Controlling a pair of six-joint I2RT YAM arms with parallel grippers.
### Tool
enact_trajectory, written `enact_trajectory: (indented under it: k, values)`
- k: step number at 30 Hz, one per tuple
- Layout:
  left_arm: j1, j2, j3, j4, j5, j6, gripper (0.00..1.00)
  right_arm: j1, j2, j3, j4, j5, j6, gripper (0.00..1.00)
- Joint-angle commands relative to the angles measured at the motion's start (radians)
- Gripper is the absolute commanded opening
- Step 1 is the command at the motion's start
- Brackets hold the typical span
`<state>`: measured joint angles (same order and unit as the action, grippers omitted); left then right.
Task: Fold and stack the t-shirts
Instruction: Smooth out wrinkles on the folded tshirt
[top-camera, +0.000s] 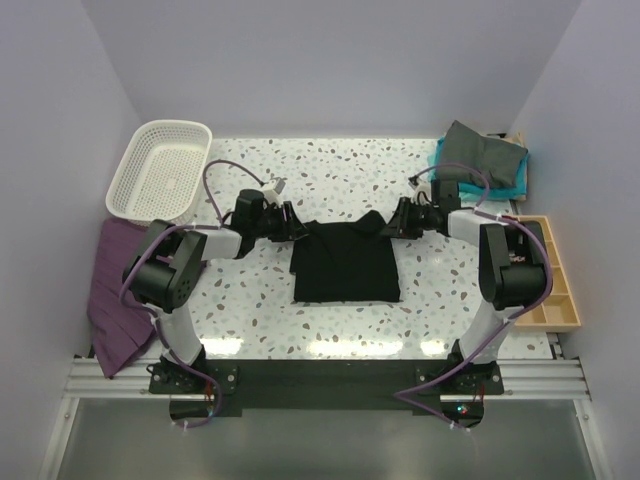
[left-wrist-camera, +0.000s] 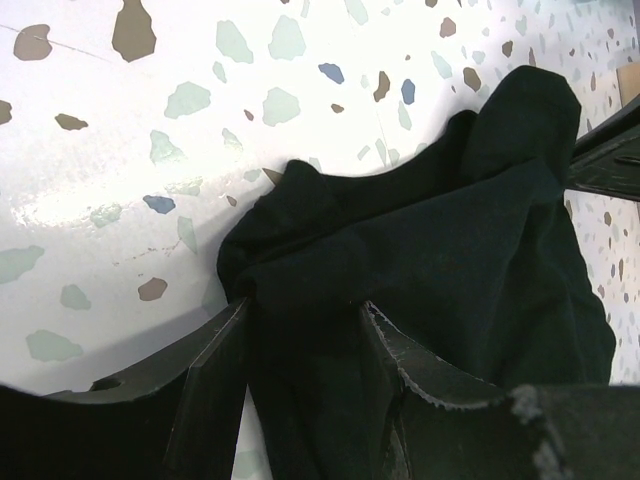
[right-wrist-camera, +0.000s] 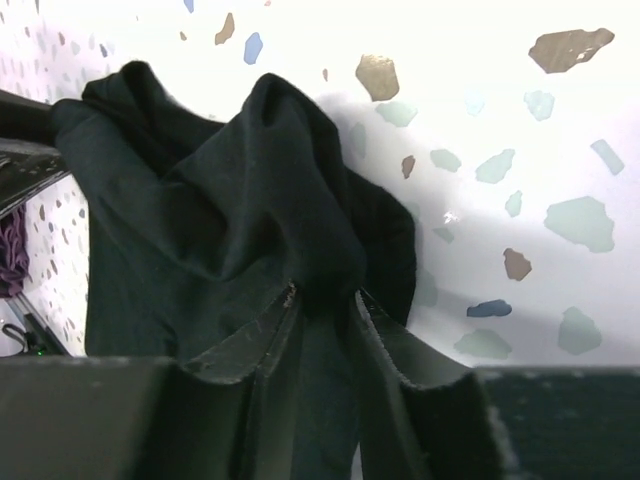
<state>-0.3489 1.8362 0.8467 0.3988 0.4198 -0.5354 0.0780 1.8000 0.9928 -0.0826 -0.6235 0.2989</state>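
Note:
A black t-shirt (top-camera: 345, 262) lies folded into a rectangle in the middle of the table. My left gripper (top-camera: 297, 228) is part open at its far left corner, with black cloth (left-wrist-camera: 420, 230) bunched between the jaws. My right gripper (top-camera: 388, 224) is shut on its far right corner, with cloth (right-wrist-camera: 230, 210) pinched between the jaws. A dark grey t-shirt (top-camera: 480, 150) lies on a teal one (top-camera: 497, 187) at the far right of the table.
A white lattice basket (top-camera: 158, 170) stands at the far left. A purple cloth (top-camera: 115, 290) hangs over the left table edge. A wooden tray (top-camera: 553, 285) with compartments sits at the right edge beside my right arm.

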Motion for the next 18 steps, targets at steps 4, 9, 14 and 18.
enact_trajectory:
  k: [4, 9, 14, 18]
  values:
    - [0.011, -0.014, 0.000, 0.048, 0.022, 0.012, 0.46, -0.006, 0.026, 0.026, 0.069, 0.013, 0.026, 0.11]
    - [0.060, -0.040, -0.026, 0.054, 0.040, 0.015, 0.40, -0.024, -0.042, -0.040, 0.069, 0.143, 0.026, 0.00]
    - [0.096, -0.072, -0.064, 0.049, 0.050, 0.034, 0.33, -0.037, -0.108, -0.082, 0.067, 0.212, 0.037, 0.00]
    - [0.116, -0.092, -0.093, 0.064, 0.054, 0.029, 0.33, -0.038, -0.134, -0.099, 0.052, 0.246, 0.031, 0.00]
